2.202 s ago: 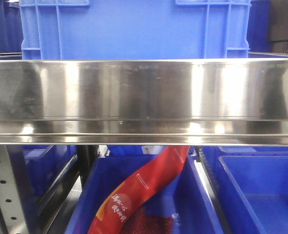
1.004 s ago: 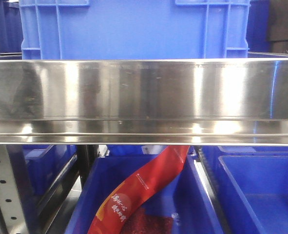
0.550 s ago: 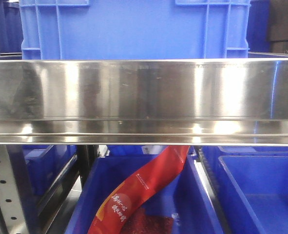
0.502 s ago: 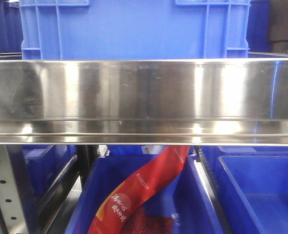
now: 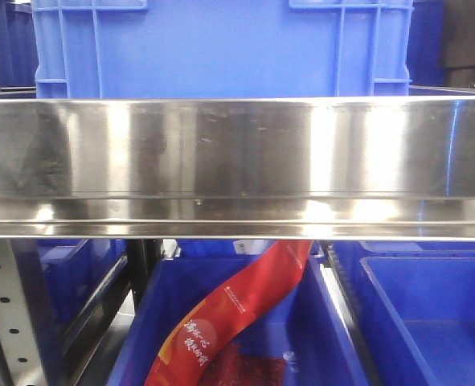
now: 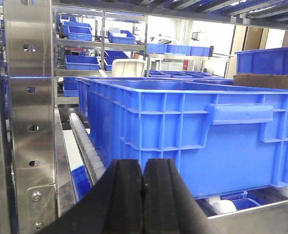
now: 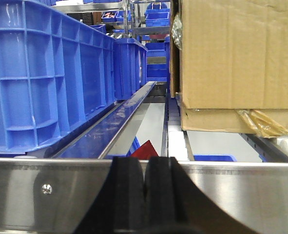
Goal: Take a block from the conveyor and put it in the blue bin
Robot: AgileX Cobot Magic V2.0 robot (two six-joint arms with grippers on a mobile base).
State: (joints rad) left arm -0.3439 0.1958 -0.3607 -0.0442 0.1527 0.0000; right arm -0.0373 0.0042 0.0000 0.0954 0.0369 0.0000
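Observation:
The conveyor and the block are out of view in all three views. A large blue bin [image 5: 221, 48] stands on the shelf behind a shiny steel rail [image 5: 237, 161]. In the left wrist view my left gripper [image 6: 143, 168] is shut and empty, its black fingers pressed together in front of a blue bin [image 6: 182, 131]. In the right wrist view my right gripper [image 7: 144, 170] is shut and empty, close to a steel rail [image 7: 46, 195]. Neither gripper shows in the front view.
Below the rail, an open blue bin [image 5: 317, 338] holds a red packet [image 5: 237, 314], whose tip shows in the right wrist view [image 7: 144, 148]. A cardboard box [image 7: 236, 53] sits at the right, a blue bin [image 7: 36, 73] at the left. A steel post [image 6: 29, 112] stands left.

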